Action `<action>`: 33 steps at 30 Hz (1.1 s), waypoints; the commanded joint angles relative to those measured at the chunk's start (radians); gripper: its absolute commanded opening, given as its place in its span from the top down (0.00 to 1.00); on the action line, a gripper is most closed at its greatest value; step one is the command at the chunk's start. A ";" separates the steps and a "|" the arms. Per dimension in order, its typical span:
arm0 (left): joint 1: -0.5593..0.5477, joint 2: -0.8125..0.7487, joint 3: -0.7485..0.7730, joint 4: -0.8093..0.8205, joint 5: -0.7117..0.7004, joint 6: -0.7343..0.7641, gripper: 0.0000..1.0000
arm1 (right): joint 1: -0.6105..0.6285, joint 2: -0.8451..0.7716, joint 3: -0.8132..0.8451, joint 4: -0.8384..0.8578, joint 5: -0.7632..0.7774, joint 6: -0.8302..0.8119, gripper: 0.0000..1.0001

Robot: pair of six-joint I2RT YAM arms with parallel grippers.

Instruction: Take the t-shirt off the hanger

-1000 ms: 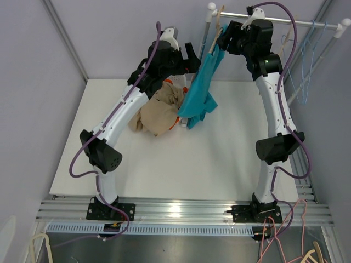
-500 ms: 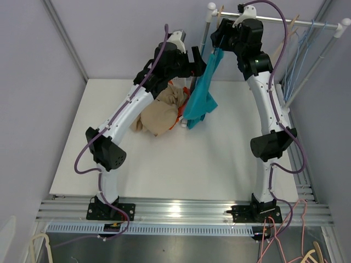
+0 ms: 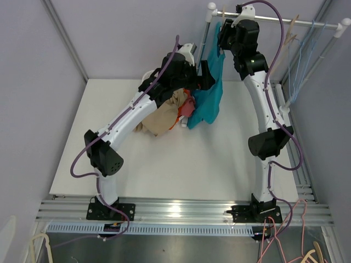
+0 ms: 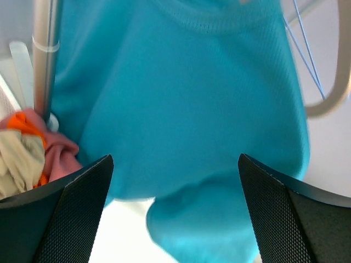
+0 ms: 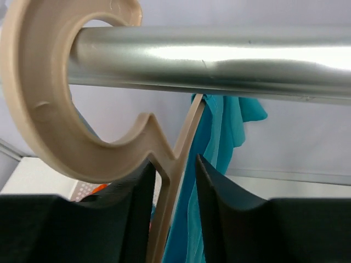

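The t-shirt (image 4: 181, 109) is matt teal cloth with a fine knit. The hanger (image 5: 49, 109) is smooth beige plastic, and the rail (image 5: 219, 57) is glossy, polished metal.

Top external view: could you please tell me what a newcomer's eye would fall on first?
The bright teal t-shirt, hanging on a beige hanger from the metal rail at the back right. The right gripper straddles the hanger's neck, and the open left gripper faces the shirt beside a clothes pile.
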 commanded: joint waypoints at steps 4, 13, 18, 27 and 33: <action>-0.007 -0.217 -0.091 0.008 -0.034 0.007 0.00 | 0.001 0.030 0.058 0.061 0.061 -0.046 0.75; 0.113 -0.511 -0.339 0.033 -0.007 -0.036 0.00 | -0.002 0.013 0.074 0.082 0.098 -0.112 1.00; 0.119 -0.551 -0.438 0.080 -0.014 -0.051 0.01 | 0.000 -0.081 0.062 0.059 0.108 -0.128 1.00; 0.035 -0.605 -0.553 0.198 -0.070 0.064 0.00 | 0.032 -0.338 -0.118 0.038 0.151 -0.140 1.00; -0.077 -0.666 -0.708 0.384 -0.146 0.208 0.01 | 0.055 -0.493 -0.286 -0.022 0.255 -0.077 1.00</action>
